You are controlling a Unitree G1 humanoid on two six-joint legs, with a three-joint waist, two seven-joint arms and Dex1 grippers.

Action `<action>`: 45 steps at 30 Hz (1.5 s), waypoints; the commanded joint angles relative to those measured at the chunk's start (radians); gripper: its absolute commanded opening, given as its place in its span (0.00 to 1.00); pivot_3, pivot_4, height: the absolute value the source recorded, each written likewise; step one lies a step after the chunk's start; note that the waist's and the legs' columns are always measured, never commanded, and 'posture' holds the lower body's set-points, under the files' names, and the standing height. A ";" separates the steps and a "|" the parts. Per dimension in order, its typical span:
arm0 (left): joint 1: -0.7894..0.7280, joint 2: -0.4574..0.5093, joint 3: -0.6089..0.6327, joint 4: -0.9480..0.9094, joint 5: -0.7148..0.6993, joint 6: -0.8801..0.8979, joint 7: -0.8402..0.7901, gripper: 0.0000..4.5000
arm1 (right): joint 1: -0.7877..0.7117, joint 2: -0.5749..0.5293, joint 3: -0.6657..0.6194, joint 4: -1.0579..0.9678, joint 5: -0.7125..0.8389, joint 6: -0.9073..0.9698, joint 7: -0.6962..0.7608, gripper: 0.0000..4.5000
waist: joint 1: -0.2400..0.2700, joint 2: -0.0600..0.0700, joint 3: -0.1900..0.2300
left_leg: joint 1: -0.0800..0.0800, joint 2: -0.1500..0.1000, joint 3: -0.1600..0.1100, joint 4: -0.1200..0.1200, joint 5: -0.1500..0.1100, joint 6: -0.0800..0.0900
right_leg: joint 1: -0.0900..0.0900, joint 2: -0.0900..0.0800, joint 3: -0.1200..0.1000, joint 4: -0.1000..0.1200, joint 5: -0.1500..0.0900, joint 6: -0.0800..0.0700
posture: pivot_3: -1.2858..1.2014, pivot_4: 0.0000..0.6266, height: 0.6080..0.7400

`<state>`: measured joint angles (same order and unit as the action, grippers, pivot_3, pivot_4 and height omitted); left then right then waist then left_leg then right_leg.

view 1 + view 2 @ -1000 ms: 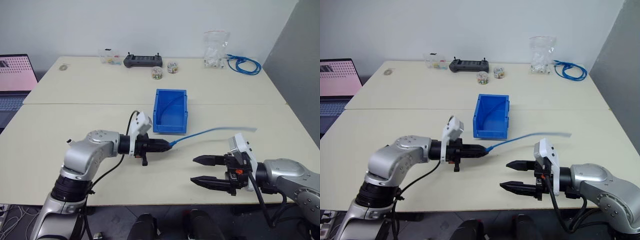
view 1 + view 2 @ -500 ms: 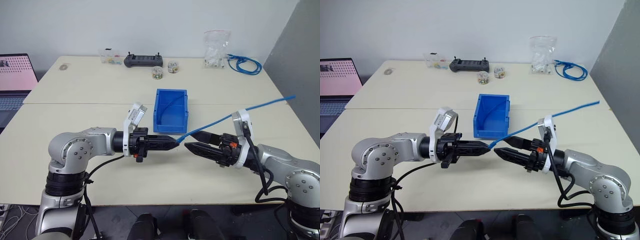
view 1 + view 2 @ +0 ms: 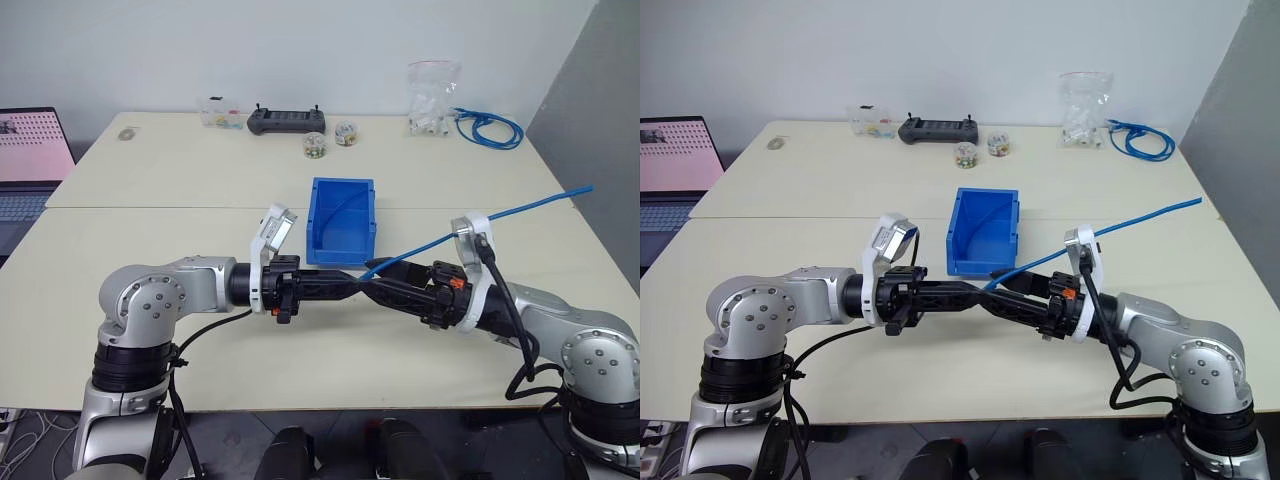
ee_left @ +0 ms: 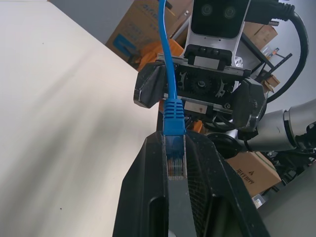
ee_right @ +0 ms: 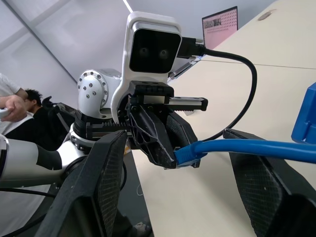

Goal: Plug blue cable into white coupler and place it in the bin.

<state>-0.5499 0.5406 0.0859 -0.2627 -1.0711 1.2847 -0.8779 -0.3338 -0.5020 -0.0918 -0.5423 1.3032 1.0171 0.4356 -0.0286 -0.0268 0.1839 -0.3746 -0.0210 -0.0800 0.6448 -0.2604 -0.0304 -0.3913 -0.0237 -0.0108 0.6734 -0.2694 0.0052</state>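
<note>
You have the left gripper [image 3: 352, 287] pinched shut on the plug end of the blue cable [image 4: 174, 121], held above the near table [image 3: 330, 360]; the right gripper [image 5: 175, 163] faces it with its fingers spread to either side of the cable just behind the plug, not yet closed on it; the strand runs on past the right wrist and out over the table's right edge; I see no white coupler in either gripper, so I judge you are mid hand-over or regrasp, with plugging and binning both undone; next you likely need the right fingers to close on the cable so the left can free up, then fetch a coupler; just beyond the grippers stands one bin [image 3: 341, 221]; at the far edge, one black controller [image 3: 286, 121], one clear bag [image 3: 431, 98], one coiled blue bundle [image 3: 489, 129]; two grippers, one loose cable.
</note>
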 commanded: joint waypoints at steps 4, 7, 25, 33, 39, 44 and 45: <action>0.005 0.004 0.008 -0.029 -0.035 -0.019 0.009 0.05 | -0.031 -0.011 0.012 0.002 0.049 -0.005 0.011 0.44 | 0.000 0.000 0.000 | 0.000 0.000 0.000 0.000 0.000 0.000 | 0.000 0.000 0.000 0.000 0.000 0.000 | 0.52 0.24 1.00; 0.005 0.003 0.007 -0.029 -0.037 -0.025 0.013 0.05 | -0.035 -0.018 0.017 0.008 0.053 -0.002 0.018 0.28 | 0.000 0.000 0.000 | -0.001 0.000 0.000 0.000 0.000 0.000 | 0.000 0.000 0.000 0.000 0.000 0.000 | 0.52 0.24 1.00; 0.003 -0.003 -0.016 -0.002 -0.006 -0.119 -0.015 0.31 | -0.035 -0.033 0.023 0.014 0.063 -0.008 0.025 0.00 | 0.001 0.000 0.000 | -0.008 0.000 0.001 0.000 0.000 0.000 | -0.010 0.000 0.001 0.001 0.000 0.000 | 0.52 0.24 1.00; 0.026 0.043 0.005 -0.024 -0.031 -0.104 -0.050 0.67 | -0.024 -0.036 0.016 0.045 0.003 -0.036 0.049 0.00 | 0.000 0.000 0.000 | -0.010 0.000 0.002 0.000 0.000 0.000 | -0.012 0.000 0.002 0.003 0.000 0.000 | 0.52 0.24 1.00; 0.093 0.134 0.071 -0.068 -0.097 -0.072 -0.058 0.96 | -0.033 -0.049 0.020 0.102 -0.089 -0.069 0.098 0.00 | 0.000 0.000 0.000 | -0.010 0.000 0.002 0.000 0.000 0.000 | -0.013 0.000 0.002 0.003 0.000 0.000 | 0.52 0.24 1.00; 0.208 0.182 0.129 -0.135 -0.134 -0.069 0.000 1.00 | -0.057 -0.045 0.028 0.155 -0.183 -0.115 0.134 0.00 | 0.000 0.001 0.000 | -0.010 0.000 0.003 0.000 0.000 0.000 | -0.013 0.000 0.003 0.003 0.000 0.000 | 0.52 0.24 1.00; 0.250 0.198 0.125 -0.166 -0.098 -0.094 0.007 1.00 | -0.063 -0.045 0.033 0.164 -0.203 -0.123 0.143 0.00 | 0.000 0.001 0.001 | -0.010 0.000 0.003 0.000 0.000 0.000 | -0.013 0.000 0.003 0.003 0.000 0.000 | 0.52 0.24 1.00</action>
<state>-0.3446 0.7131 0.1855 -0.3595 -1.1803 1.2190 -0.8920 -0.3698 -0.5463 -0.0549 -0.3744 1.1313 0.9307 0.5476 -0.0284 -0.0260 0.1844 -0.3843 -0.0207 -0.0772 0.6448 -0.2603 -0.0304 -0.4045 -0.0238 -0.0078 0.6766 -0.2691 0.0053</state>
